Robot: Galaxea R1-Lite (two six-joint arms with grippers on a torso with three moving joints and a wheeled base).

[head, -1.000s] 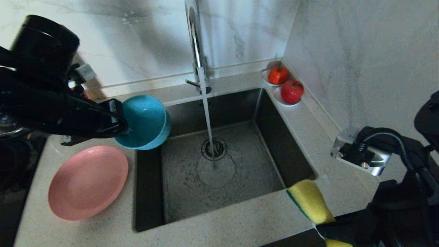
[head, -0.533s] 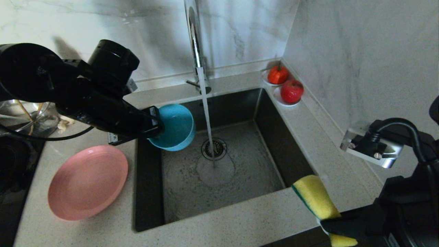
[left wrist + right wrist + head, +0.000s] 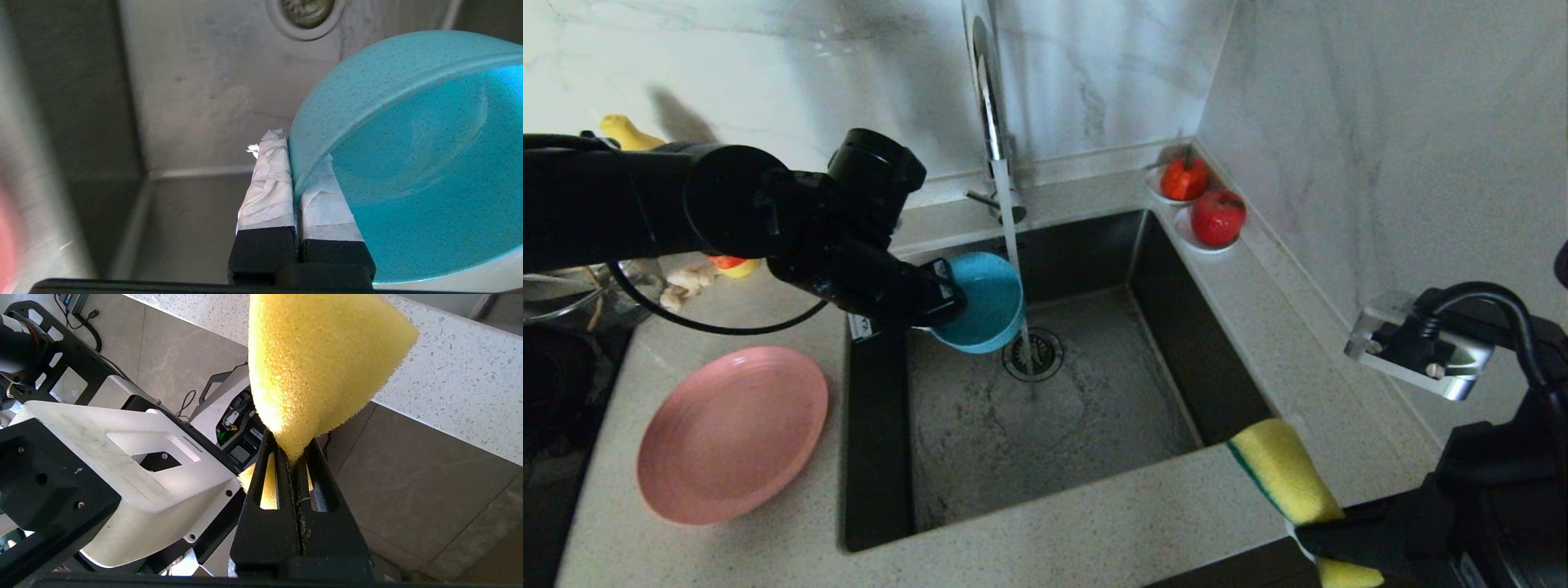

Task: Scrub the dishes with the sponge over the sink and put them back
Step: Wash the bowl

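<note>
My left gripper (image 3: 943, 300) is shut on the rim of the teal-blue bowl (image 3: 982, 302), which it holds tilted on its side over the sink (image 3: 882, 457), just left of the running water. In the left wrist view its white-taped fingers (image 3: 269, 179) pinch the bowl's wall (image 3: 388, 122). The pink plate (image 3: 731, 433) lies on the counter left of the sink. My right gripper (image 3: 291, 451) is shut on the yellow sponge (image 3: 314, 363), held at the sink's near right corner (image 3: 1278, 474). The chopsticks are out of view.
A tall chrome tap (image 3: 990, 106) runs water onto the drain strainer (image 3: 1033, 354). Two white saucers with red fruit (image 3: 1217, 219) stand in the back right corner. A clear glass bowl (image 3: 564, 290) and yellow items sit at the far left.
My left arm has carried the teal-blue bowl right and down, from the sink's left edge to beside the water stream. The sponge has shifted slightly right.
</note>
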